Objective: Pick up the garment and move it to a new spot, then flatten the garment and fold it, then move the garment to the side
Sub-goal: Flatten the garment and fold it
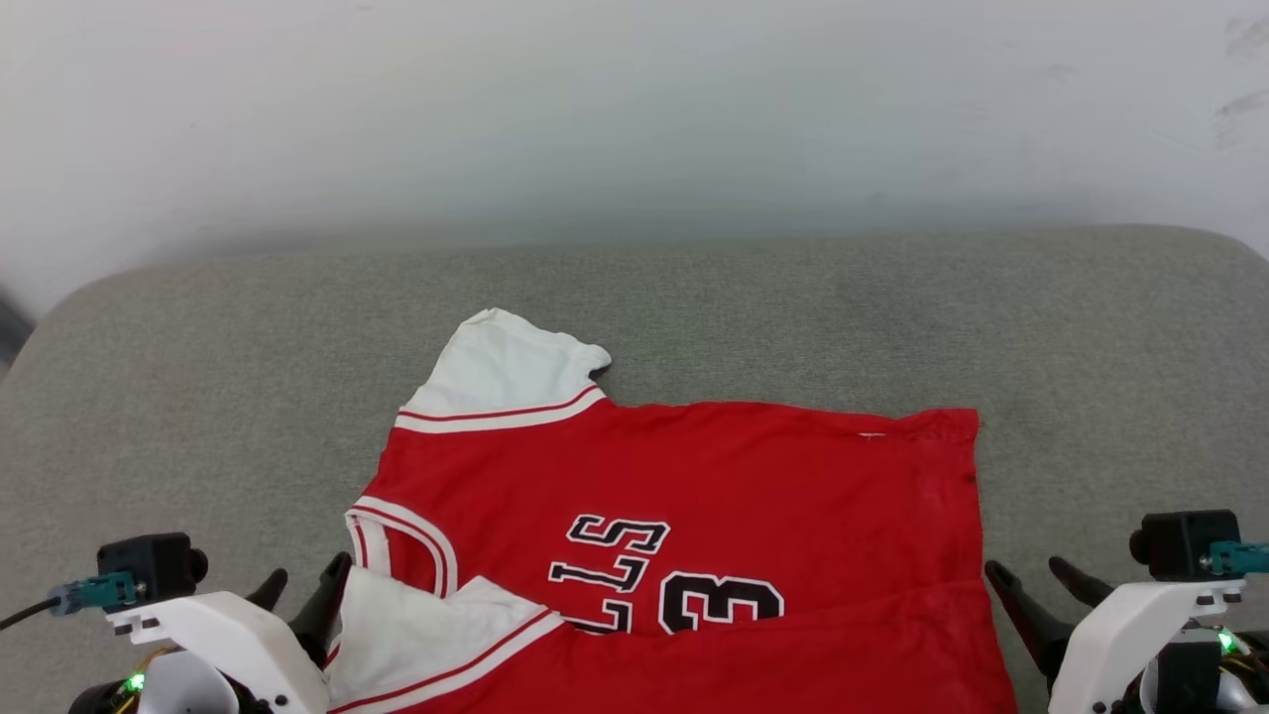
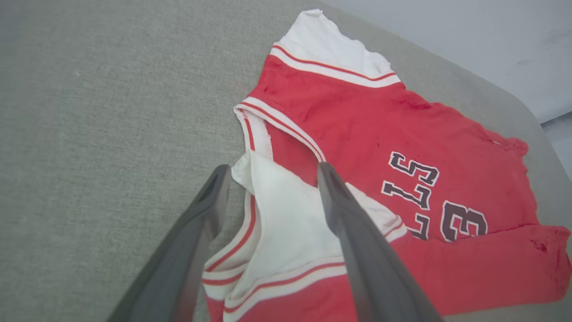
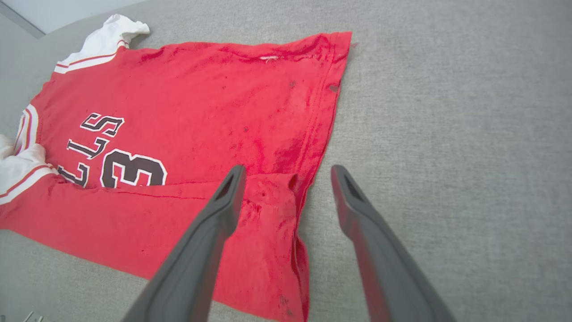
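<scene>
Garment point(image 1: 753, 476) is soft, floppy cloth, lying part-folded on the grey bench point(image 1: 793, 297). My left gripper point(image 1: 309, 567) and right gripper point(image 1: 1023, 565) both gape wide, empty; I'd pinch its near corners.

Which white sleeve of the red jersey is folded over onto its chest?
The near white sleeve, beside the left end effector: it overlaps the striped collar; the far sleeve lies spread outward.

Garment point(image 1: 714, 476) on upholstered surface point(image 1: 843, 317)
</scene>
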